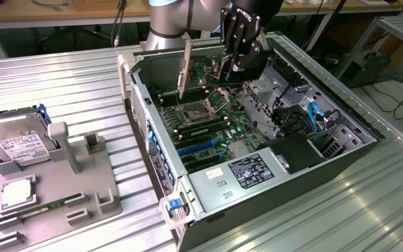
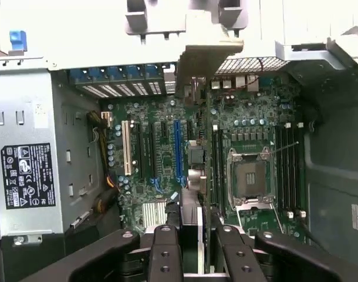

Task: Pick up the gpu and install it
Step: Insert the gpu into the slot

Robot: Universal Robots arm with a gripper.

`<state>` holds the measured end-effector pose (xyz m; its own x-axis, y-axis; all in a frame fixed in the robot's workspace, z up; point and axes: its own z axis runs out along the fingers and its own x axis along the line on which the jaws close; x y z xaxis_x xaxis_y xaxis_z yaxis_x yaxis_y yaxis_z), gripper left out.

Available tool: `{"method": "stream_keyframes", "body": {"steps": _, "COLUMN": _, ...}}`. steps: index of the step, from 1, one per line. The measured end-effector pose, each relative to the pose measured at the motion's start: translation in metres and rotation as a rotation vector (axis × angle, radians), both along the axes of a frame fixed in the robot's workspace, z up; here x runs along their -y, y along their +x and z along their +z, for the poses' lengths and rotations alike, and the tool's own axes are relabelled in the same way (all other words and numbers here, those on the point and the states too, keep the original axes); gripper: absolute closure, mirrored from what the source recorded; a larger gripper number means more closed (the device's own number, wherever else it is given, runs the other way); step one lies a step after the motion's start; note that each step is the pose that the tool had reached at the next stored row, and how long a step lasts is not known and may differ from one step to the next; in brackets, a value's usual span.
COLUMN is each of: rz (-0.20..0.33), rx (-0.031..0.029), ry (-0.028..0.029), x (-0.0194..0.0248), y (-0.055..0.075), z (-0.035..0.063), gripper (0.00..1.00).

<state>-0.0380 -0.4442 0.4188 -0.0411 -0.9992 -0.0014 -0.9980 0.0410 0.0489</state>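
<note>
Along the bench [image 1: 61, 79] edge on the exterior view's left lies a silver hard drive [image 1: 16, 139]. It leans in a grey fixture [image 1: 82, 194] that also carries a narrow green memory stick [image 1: 44, 206] near the front corner.

Toward the middle of the bench stands the open computer case [image 1: 209, 210], with its motherboard [image 1: 215, 131] facing up. On the board, the bare processor socket [image 1: 195, 111] sits toward the far end. The blue slot [image 1: 195, 147] and its neighbours lie nearer the power supply [image 1: 252, 171] at the near end.

Over the far half of the case hangs the tool [image 1: 240, 55], clenched on the gpu [image 1: 212, 79]. The card is off the bench and clear of the board. It is carried on edge, with its pale bracket strip [image 1: 185, 63] hanging vertically on the side toward the case's rear wall.

In the wrist view the tool [image 2: 193, 252] pinches the gpu [image 2: 192, 214] between its two fingers [image 2: 164, 249], and the card is seen edge-on. Its long axis runs straight away from the tool toward the rear openings of the case, parallel to the expansion slots. The card's line falls just beside the blue slot [image 2: 178, 147], on the side of the processor socket [image 2: 249, 179] rather than directly over the slot. I judge it aligned in direction but a little offset sideways, and not seated.
</note>
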Motion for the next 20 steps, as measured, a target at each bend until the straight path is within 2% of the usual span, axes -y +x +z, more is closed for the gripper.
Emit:
{"method": "stream_keyframes", "body": {"steps": 1, "rz": 0.030, "rx": 0.0010, "ry": -0.0102, "x": -0.0001, "y": 0.000, "z": -0.0029, "gripper": 0.72}}
{"method": "stream_keyframes", "body": {"steps": 2, "rz": 0.030, "rx": 0.0148, "ry": -0.0166, "x": -0.0001, "y": 0.000, "z": -0.0103, "gripper": 0.72}}
{"method": "stream_keyframes", "body": {"steps": 3, "rz": 0.032, "rx": 0.0488, "ry": -0.0173, "x": -0.0001, "y": -0.001, "z": -0.0150, "gripper": 0.72}}
{"method": "stream_keyframes", "body": {"steps": 5, "rz": 0.141, "rx": 0.0509, "ry": -0.0146, "x": 0.0001, "y": -0.002, "z": -0.0155, "gripper": 0.72}}
{"method": "stream_keyframes", "body": {"steps": 8, "rz": 0.234, "rx": 0.0516, "ry": -0.0122, "x": 0.0001, "y": -0.002, "z": -0.0159, "gripper": 0.72}}
{"method": "stream_keyframes", "body": {"steps": 11, "rz": 0.264, "rx": 0.0519, "ry": -0.0114, "x": 0.0002, "y": -0.002, "z": -0.0159, "gripper": 0.72}}
{"method": "stream_keyframes", "body": {"steps": 20, "rz": 0.291, "rx": 0.0521, "ry": -0.0107, "x": 0.0003, "y": -0.002, "z": -0.0159, "gripper": 0.72}}
